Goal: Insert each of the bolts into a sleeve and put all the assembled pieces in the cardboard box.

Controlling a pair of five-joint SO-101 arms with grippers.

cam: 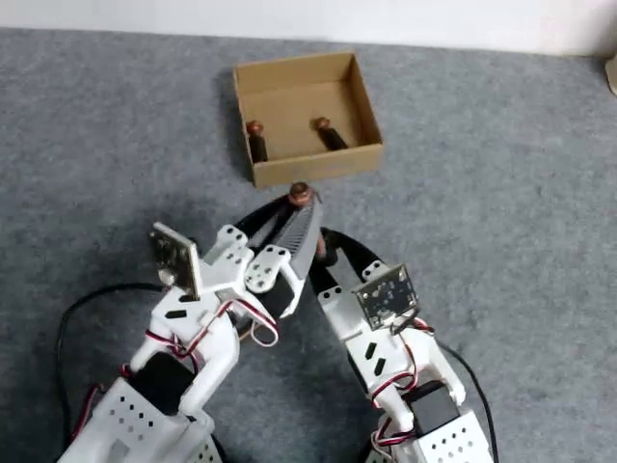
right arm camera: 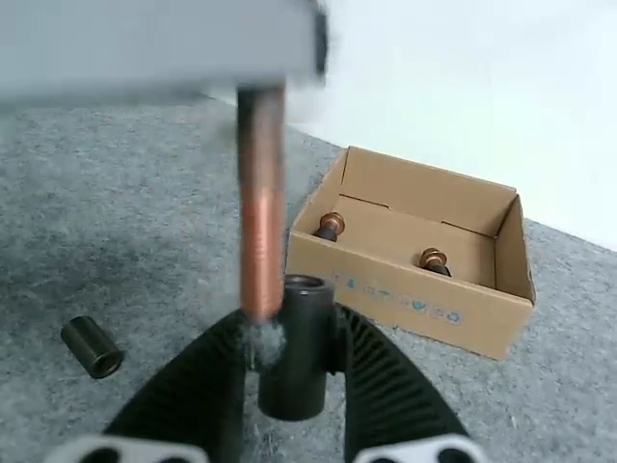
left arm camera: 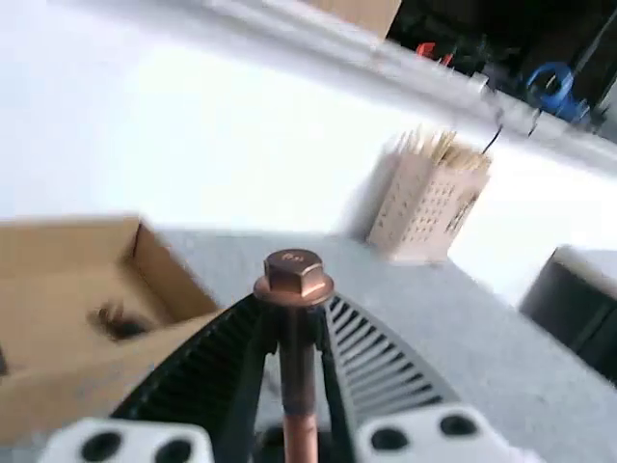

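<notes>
My left gripper (cam: 305,207) is shut on a copper bolt (cam: 299,193), held just in front of the cardboard box (cam: 313,166); the hex head (left arm camera: 294,275) stands above the fingertips. Just beside and below it, my right gripper (cam: 326,253) is shut on a black sleeve (right arm camera: 294,347), held upright with its mouth up. The bolt's shaft (right arm camera: 260,212) comes down with its tip beside the sleeve's rim, not inside the hole. Two assembled pieces (right arm camera: 330,227) (right arm camera: 431,258) lie in the box (right arm camera: 405,299). A loose sleeve (right arm camera: 92,347) lies on the carpet.
Grey carpet covers the table. A perforated holder full of wooden sticks (left arm camera: 434,198) and a dark container (left arm camera: 578,299) stand beyond the box side. Both arms crowd the space right in front of the box; cables trail behind their bases.
</notes>
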